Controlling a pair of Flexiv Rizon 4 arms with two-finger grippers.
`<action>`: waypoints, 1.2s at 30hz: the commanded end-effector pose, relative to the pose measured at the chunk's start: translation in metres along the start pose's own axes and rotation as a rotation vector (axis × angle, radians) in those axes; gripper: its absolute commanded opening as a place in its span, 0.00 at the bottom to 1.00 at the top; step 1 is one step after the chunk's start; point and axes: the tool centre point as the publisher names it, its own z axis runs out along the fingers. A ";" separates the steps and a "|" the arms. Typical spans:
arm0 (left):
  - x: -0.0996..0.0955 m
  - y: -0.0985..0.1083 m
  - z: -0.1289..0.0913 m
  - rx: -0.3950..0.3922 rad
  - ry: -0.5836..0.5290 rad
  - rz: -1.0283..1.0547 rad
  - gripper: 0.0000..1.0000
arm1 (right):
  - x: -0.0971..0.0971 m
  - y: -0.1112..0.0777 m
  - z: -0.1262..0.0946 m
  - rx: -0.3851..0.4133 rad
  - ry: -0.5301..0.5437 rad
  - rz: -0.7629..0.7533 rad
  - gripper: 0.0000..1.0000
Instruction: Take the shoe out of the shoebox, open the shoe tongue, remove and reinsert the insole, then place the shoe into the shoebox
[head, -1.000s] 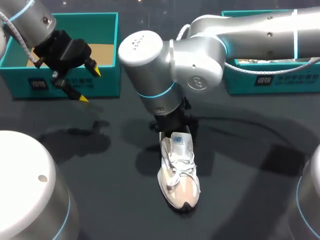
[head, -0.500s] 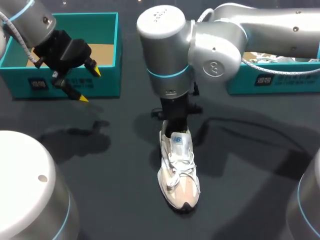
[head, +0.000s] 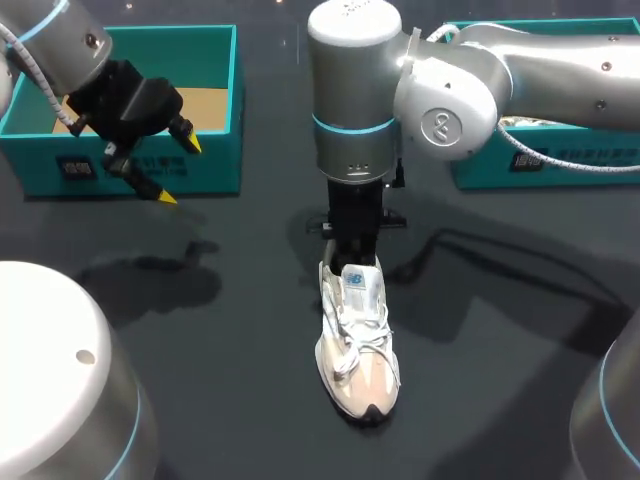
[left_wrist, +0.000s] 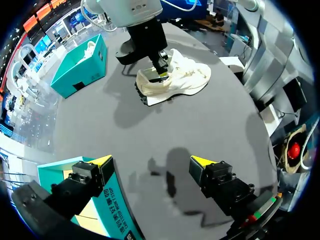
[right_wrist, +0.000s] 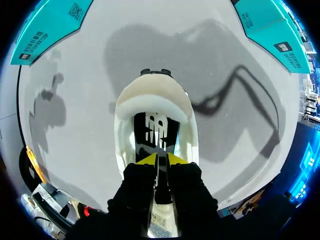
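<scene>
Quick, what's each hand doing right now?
Left hand: open, empty.
Right hand: closed, apparently on the insole inside the shoe.

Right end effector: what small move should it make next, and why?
Probably lift slowly, straight up. The right end effector is inside the shoe opening with its yellow tips together on the insole, seemingly pinching it, though I cannot confirm the grip. A small lift would show whether the insole comes out.

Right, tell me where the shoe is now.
In the head view the shoe lies centrally on the table, outside the left shoebox and right shoebox, with the right hand at its opening.
</scene>
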 end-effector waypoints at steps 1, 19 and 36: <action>0.001 0.000 0.000 -0.003 -0.001 0.001 1.00 | 0.009 0.000 0.001 0.016 -0.021 0.003 0.22; 0.001 0.000 0.000 -0.003 -0.001 0.001 1.00 | 0.014 -0.014 -0.005 0.062 -0.036 -0.008 1.00; 0.001 0.000 0.000 -0.003 -0.001 0.001 1.00 | 0.004 -0.018 -0.011 -0.008 -0.034 0.033 1.00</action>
